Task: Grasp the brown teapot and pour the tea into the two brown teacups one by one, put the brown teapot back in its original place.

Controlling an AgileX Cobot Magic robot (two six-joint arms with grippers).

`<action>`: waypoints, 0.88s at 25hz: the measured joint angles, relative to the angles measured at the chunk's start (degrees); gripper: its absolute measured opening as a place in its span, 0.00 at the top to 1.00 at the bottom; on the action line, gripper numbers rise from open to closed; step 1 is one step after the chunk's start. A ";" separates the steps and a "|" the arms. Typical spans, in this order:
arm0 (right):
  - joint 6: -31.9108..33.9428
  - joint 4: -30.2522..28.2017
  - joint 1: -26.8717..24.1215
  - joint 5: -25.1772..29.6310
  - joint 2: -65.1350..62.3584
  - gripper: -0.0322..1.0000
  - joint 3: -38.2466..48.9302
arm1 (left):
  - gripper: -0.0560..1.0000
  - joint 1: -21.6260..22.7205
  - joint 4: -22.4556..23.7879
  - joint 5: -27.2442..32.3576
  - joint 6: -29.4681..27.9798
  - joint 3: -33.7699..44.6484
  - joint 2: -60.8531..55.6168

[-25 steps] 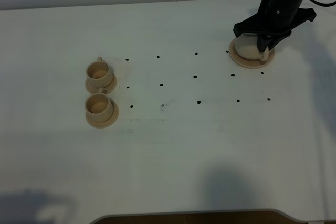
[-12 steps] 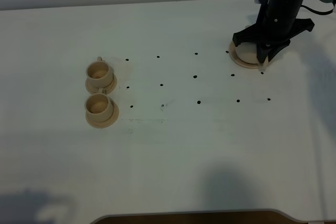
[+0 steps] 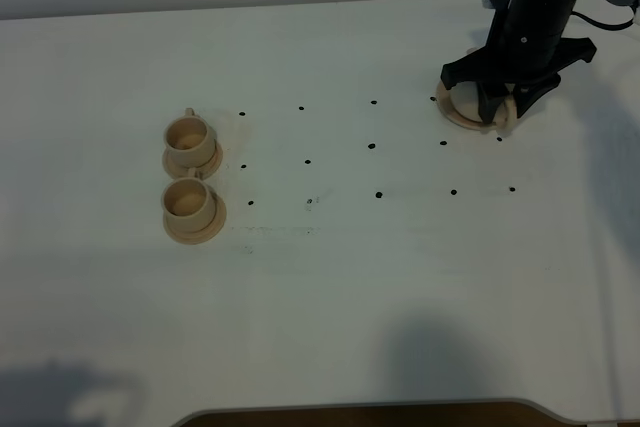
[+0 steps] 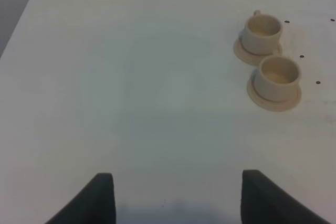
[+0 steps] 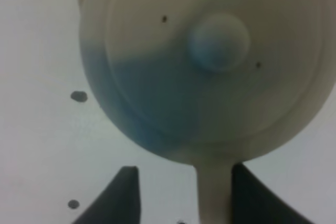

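Observation:
The brown teapot (image 5: 173,77) fills the right wrist view from above, its knobbed lid (image 5: 218,40) toward the camera. Its handle (image 5: 212,192) runs between the spread fingers of my right gripper (image 5: 186,187), with a gap on the left side only, so the gripper is open. From the high camera the right gripper (image 3: 497,107) covers most of the teapot, which rests on the flat round disc (image 3: 452,112) at the back right. The two brown teacups (image 3: 188,136) (image 3: 187,200) stand on saucers at the left. My left gripper (image 4: 176,198) is open and holds nothing, well short of the cups (image 4: 262,29) (image 4: 278,74).
The white table (image 3: 320,297) carries a grid of small black dots (image 3: 371,145) between the cups and the disc. A dark curved edge (image 3: 360,413) marks the table's front. The right arm (image 3: 540,7) rises over the back right corner.
My right gripper came down with the teapot onto the disc, then its fingers spread off the handle. The cups and the left gripper have not moved.

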 joint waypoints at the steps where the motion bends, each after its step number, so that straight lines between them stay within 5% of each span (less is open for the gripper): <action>1: -0.01 0.00 0.01 0.00 0.00 0.56 0.00 | 0.42 0.00 0.00 0.00 0.00 0.00 0.00; 22: -0.16 -2.60 0.06 0.01 1.95 0.54 0.00 | 0.42 0.00 0.00 0.00 0.00 0.00 0.00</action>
